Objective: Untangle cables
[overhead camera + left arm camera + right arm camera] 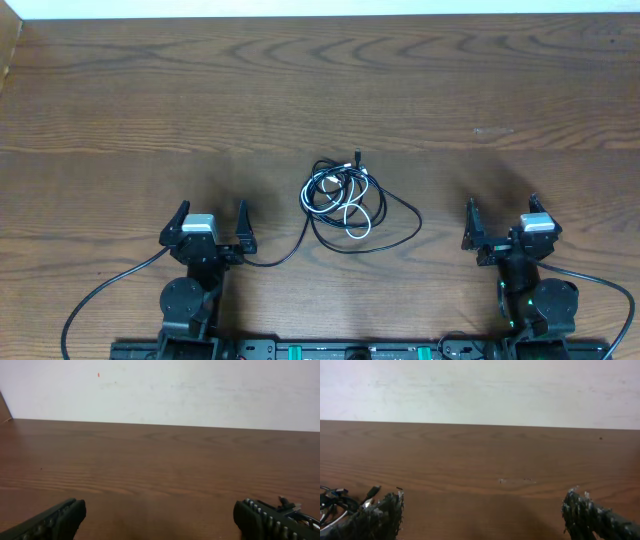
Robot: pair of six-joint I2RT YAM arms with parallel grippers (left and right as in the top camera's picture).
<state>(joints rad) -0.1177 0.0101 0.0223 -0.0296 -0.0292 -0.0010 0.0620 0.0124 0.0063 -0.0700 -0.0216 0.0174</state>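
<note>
Nearest, at the front edge of the wooden table (320,90), thick black arm leads (100,295) curving out to both sides. Further in, midway between the two arms, the cables (342,198) lying in one knotted heap. White cable (352,218) coiled tight inside, black cable (400,212) looping wider to the right, one plug end (358,157) pointing away at the far side. One thin black strand (285,255) trailing from the heap toward the left arm, ending just beside its inner finger; contact impossible to judge. Otherwise open wood between each arm and the heap. Beyond, a pale scuff (493,130) on the boards, then a white wall (200,390).

Left gripper (212,209) spread wide, clasping nothing, well apart from the heap. Right gripper (502,205) likewise wide apart and empty, the heap showing just past its left finger (375,517) in the wrist view.
</note>
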